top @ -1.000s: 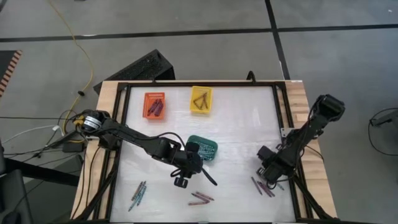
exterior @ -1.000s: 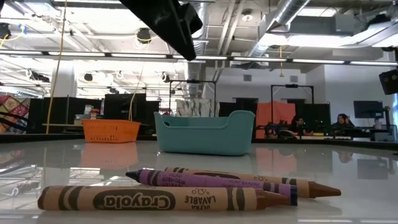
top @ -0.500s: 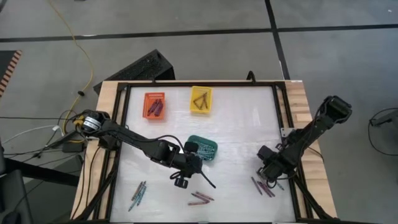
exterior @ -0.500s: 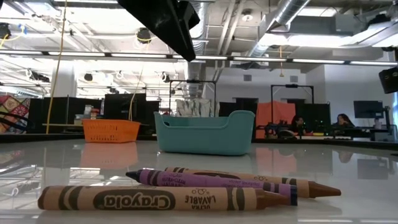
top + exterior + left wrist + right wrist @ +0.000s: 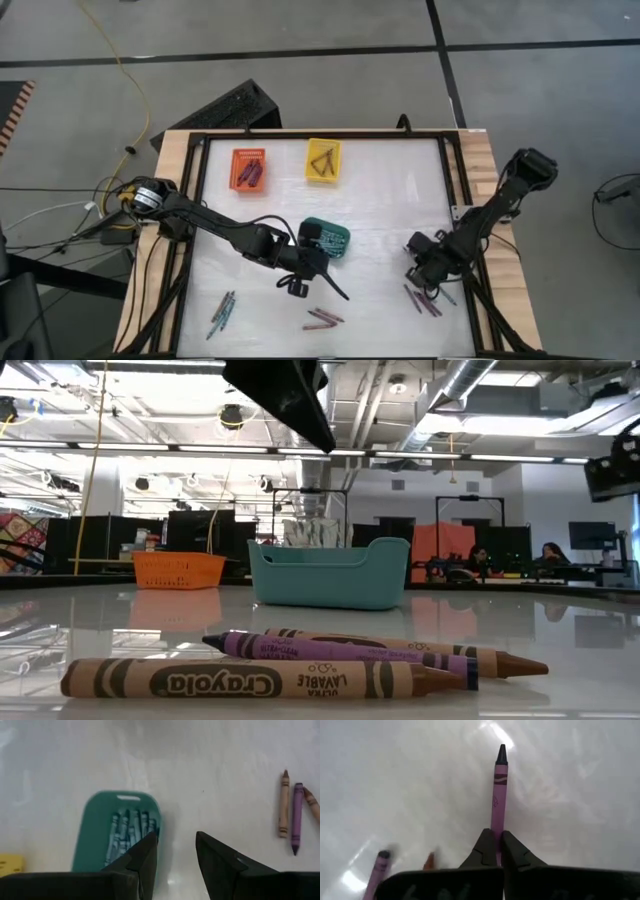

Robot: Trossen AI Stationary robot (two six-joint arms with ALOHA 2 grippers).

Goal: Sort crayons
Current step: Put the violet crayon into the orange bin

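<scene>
Crayons lie in three loose groups near the table's front: near left [image 5: 222,312], centre [image 5: 323,318] and near right [image 5: 428,302]. The centre group fills the low view's foreground [image 5: 250,680]. My right gripper [image 5: 418,272] is shut on a purple crayon [image 5: 498,790] just beside the near right group. My left gripper [image 5: 175,862] hangs open above the table beside the teal basket [image 5: 328,238], with nothing between its fingers. Teal crayons [image 5: 131,832] lie in that basket. The orange basket [image 5: 249,168] and the yellow basket [image 5: 323,161] each hold a few crayons. My right gripper pinches the purple crayon's blunt end [image 5: 496,831] between its two fingertips. The fingers slant steeply down from above and lie along the crayon. The crayon sticks straight out past the fingertips, its tip [image 5: 501,751] pointing away. Whether it is clear of the table I cannot tell.
A dark frame runs round the white table top [image 5: 390,200]. The orange basket stands at the far left, the yellow basket at the middle of the far side; the far right part of the top is bare. Another purple crayon [image 5: 379,867] lies close by my right gripper.
My left gripper has turned at the wrist without leaving its place beside the teal basket. My right gripper has shifted a little toward the table's left, away from the near right group of crayons.
</scene>
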